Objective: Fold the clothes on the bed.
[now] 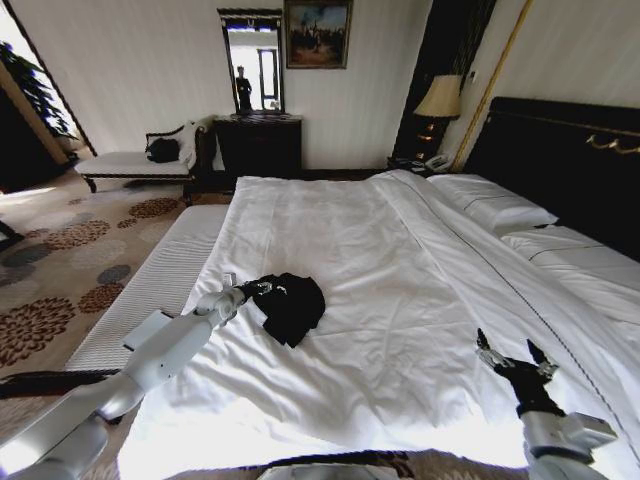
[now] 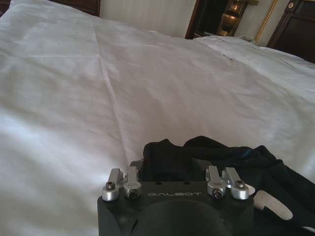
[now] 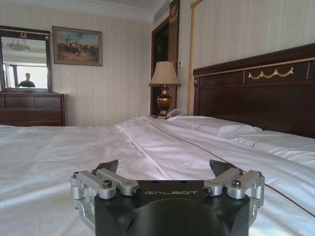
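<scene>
On the white duvet of the bed (image 1: 400, 300), toward the robot's left and well short of the pillows (image 1: 495, 205), lies the black garment (image 1: 290, 305), bunched into a crumpled heap rather than spread flat. Pale patches show among its folds in the left wrist view. The left gripper (image 1: 262, 288) reaches in from the left side of the bed, its arm stretched low across the mattress edge, and its tip meets the near left edge of the heap. From the left wrist camera the black fabric (image 2: 216, 160) is bunched up right at the gripper's front, hiding the fingertips, so I cannot tell whether it is clenched on the cloth or merely pressed against it.

The right gripper (image 1: 516, 357) hovers above bare duvet toward the pillow side of the bed on the robot's right, well apart from the garment. Its two dark fingers (image 3: 109, 166) are spread wide with nothing between them. Beyond it stand the dark headboard (image 3: 256, 91) and a bedside lamp (image 3: 164, 86).
</scene>
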